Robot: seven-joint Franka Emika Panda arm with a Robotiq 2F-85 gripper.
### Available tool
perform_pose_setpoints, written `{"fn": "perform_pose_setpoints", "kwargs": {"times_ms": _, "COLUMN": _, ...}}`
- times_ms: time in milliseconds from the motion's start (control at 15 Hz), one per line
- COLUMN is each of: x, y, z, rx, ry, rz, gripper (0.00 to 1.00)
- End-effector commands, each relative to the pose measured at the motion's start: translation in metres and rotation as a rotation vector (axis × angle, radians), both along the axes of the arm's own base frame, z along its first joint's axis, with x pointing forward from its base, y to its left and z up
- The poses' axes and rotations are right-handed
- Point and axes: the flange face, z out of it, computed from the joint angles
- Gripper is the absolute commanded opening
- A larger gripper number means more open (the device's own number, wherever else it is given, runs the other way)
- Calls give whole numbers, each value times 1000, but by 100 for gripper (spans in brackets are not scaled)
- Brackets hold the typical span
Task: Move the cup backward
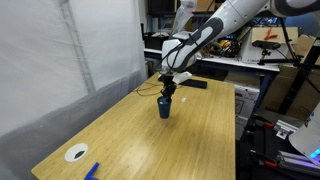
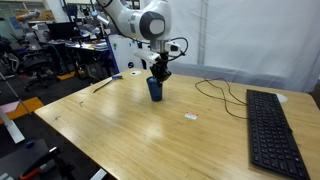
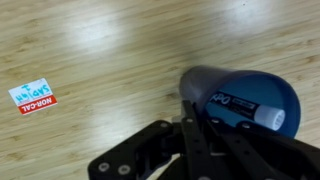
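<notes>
The cup (image 1: 165, 109) is small, dark blue and stands upright on the wooden table (image 1: 150, 140); it also shows in the other exterior view (image 2: 155, 90). My gripper (image 1: 168, 93) comes down onto its top from above in both exterior views (image 2: 158, 73). In the wrist view the cup (image 3: 240, 95) fills the right side, with a marker labelled "EXPO" (image 3: 250, 108) inside it. The fingers (image 3: 200, 128) are drawn close together at the cup's near rim and appear to pinch its wall.
A black keyboard (image 2: 275, 132) lies near one table edge, with a dark cable (image 2: 222, 92) beside it. A small red-and-white sticker (image 3: 33, 96) lies on the wood. A white disc (image 1: 76, 153) and a blue object (image 1: 92, 171) sit at the near corner.
</notes>
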Motion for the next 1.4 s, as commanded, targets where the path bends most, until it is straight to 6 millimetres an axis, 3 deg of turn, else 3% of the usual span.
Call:
{"fn": "perform_pose_setpoints", "kwargs": {"times_ms": 0, "x": 7, "y": 1, "z": 4, "rx": 26, "ry": 21, "rz": 3, "gripper": 1}}
{"fn": "perform_pose_setpoints", "kwargs": {"times_ms": 67, "x": 7, "y": 2, "z": 6, "rx": 26, "ry": 25, "rz": 3, "gripper": 30}}
{"fn": "perform_pose_setpoints", "kwargs": {"times_ms": 200, "x": 6, "y": 5, "z": 9, "rx": 25, "ry": 29, "rz": 8, "gripper": 37}}
{"fn": "perform_pose_setpoints", "kwargs": {"times_ms": 533, "x": 4, "y": 12, "z": 19, "rx": 24, "ry": 26, "rz": 17, "gripper": 73}}
{"fn": "perform_pose_setpoints", "kwargs": {"times_ms": 800, "x": -2, "y": 27, "z": 42, "rx": 3, "ry": 10, "rz": 38, "gripper": 99}}
{"fn": "perform_pose_setpoints", "kwargs": {"times_ms": 1067, "x": -10, "y": 45, "z": 75, "rx": -18, "ry": 18, "rz": 48, "gripper": 100}}
{"fn": "perform_pose_setpoints", "kwargs": {"times_ms": 1333, "x": -16, "y": 52, "z": 93, "rx": -26, "ry": 31, "rz": 53, "gripper": 100}}
